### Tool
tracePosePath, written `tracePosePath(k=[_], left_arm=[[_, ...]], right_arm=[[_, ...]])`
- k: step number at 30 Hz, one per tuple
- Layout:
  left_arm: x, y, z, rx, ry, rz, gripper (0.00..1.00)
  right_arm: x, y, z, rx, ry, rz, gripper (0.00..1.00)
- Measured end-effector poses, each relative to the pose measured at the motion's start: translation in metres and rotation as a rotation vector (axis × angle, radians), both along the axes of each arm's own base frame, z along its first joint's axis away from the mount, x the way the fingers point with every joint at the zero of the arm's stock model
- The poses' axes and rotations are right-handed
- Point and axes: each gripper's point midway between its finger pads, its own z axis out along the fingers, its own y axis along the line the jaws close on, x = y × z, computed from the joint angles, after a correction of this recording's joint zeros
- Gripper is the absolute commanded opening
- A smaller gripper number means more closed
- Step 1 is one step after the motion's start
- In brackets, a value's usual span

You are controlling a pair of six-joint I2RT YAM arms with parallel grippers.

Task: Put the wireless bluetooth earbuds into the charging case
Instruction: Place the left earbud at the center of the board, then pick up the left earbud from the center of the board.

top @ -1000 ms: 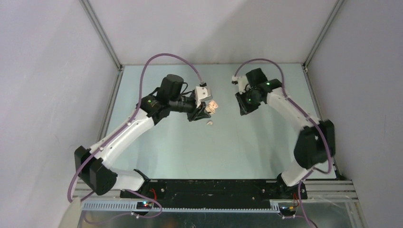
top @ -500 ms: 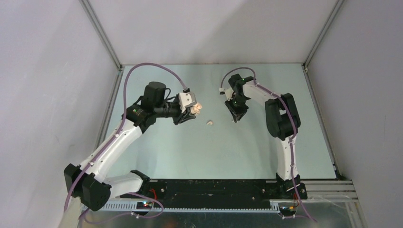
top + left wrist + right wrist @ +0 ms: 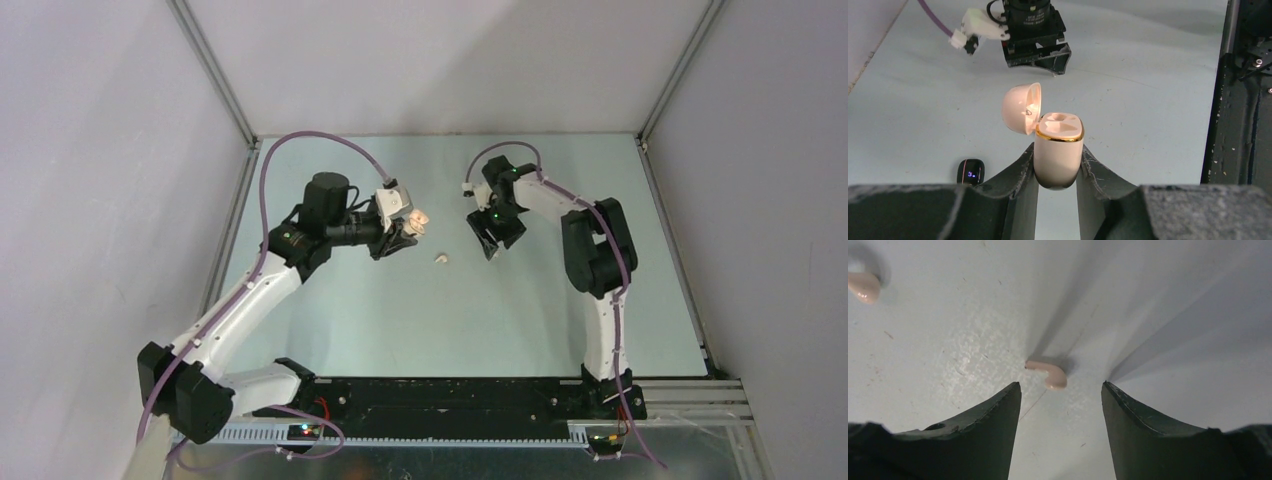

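Two glossy hooked earbuds (image 3: 1048, 374) lie loose, one seemingly untouched between the spread jaws of the right gripper (image 3: 1060, 386); the left gripper (image 3: 1057, 152) clamps the smooth gold-rimmed case (image 3: 1059, 131).

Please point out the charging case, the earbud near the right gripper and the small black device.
charging case (image 3: 1058, 155): left wrist view, pale body.
earbud (image 3: 1053, 372): right wrist view, its bend.
small black device (image 3: 970, 171): left wrist view, its face.

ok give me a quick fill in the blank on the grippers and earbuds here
1. The left gripper is shut on the beige charging case, whose lid is ____.
2. The right gripper stands ____ above an earbud lying on the table.
3. Counting the other earbud at that view's top-left corner, ____ earbuds lie on the table.
Missing words: open; open; two.
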Motion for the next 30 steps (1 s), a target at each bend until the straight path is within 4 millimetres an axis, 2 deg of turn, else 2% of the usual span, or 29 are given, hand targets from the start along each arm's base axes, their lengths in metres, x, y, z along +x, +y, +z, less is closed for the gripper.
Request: tracePosePath(k=[4,9,17,23,30], left_arm=[[-0.001,-0.001,-0.007,-0.013,0.021,0.01,0.01],[-0.001,-0.001,-0.01,-0.022,0.031,0.019,0.01],[-0.001,-0.001,-0.002,-0.046,0.003,0.022,0.01],[0.0,-0.001,-0.001,-0.049,0.005,0.025,0.01],[0.0,-0.002,-0.005,-0.049,0.007,0.026,0.01]], right_arm=[[-0.005,-0.01,0.009,0.085,-0.005,-0.085,0.62],[-0.011,-0.013,0.015,0.218,0.017,-0.208,0.54],[-0.008,0.002,0.013,0.348,0.067,-0.31,0.47],[-0.008,0.01,0.002,0.386,0.12,-0.35,0.43],[-0.005,0.01,0.001,0.392,0.13,-0.385,0.4]])
